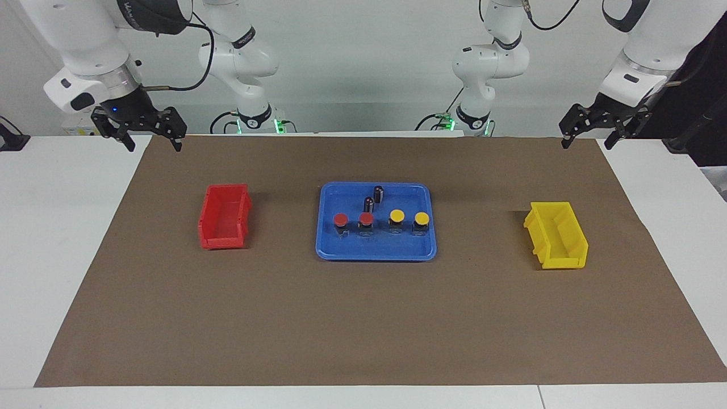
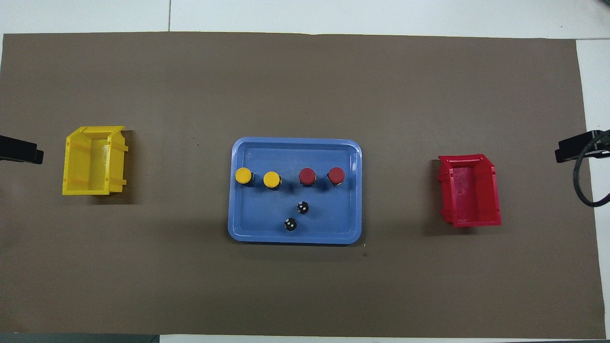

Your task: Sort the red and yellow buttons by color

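Note:
Two red buttons (image 1: 340, 219) (image 1: 366, 218) and two yellow buttons (image 1: 397, 215) (image 1: 421, 218) stand in a row in a blue tray (image 1: 375, 251) at the table's middle. The reds are toward the right arm's end, the yellows toward the left arm's end. The overhead view shows the same reds (image 2: 307, 176) (image 2: 336, 175) and yellows (image 2: 243, 176) (image 2: 271, 179). My right gripper (image 1: 153, 142) is open and empty, raised over the middle of the mat's edge at its own end. My left gripper (image 1: 586, 142) is open and empty over the middle of the mat's edge at its end.
Two small black cylinders (image 1: 379, 193) (image 1: 368, 204) stand in the tray, nearer to the robots than the buttons. An empty red bin (image 1: 221, 241) sits toward the right arm's end. An empty yellow bin (image 1: 562, 262) sits toward the left arm's end. A brown mat (image 1: 363, 329) covers the table.

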Tool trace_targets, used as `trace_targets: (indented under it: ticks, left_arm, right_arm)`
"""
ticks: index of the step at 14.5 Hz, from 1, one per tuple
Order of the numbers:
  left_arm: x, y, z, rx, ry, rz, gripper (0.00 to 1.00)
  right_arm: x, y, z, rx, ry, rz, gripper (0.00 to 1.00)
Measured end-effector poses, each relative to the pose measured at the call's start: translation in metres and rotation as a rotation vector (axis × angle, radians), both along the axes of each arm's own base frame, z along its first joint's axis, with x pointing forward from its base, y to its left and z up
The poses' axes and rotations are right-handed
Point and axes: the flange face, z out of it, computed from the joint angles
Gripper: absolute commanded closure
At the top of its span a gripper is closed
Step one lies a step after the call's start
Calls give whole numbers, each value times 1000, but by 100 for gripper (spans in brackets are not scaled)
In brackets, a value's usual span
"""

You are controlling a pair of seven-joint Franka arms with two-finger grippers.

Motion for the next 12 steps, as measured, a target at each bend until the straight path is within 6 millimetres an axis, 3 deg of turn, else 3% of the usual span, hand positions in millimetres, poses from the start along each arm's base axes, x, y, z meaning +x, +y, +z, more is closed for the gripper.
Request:
trace_targets:
  ticks: [4,6,7,9,12]
  left_arm:
    - [0,0,0,0,0,0,0]
    - [0,0,0,0,0,0,0]
    - [0,0,0,0,0,0,0]
    - [0,0,0,0,0,0,0]
    - [0,0,0,0,0,0,0]
  right_arm:
    - [1,17,3,-1,-7,31,0]
    - [3,36,13,0,-29,55,0]
    - [6,61,18,6,-44,52,0]
    - [11,134,10,18,-45,17,0]
    - [25,268,-42,45,-88,-55,0]
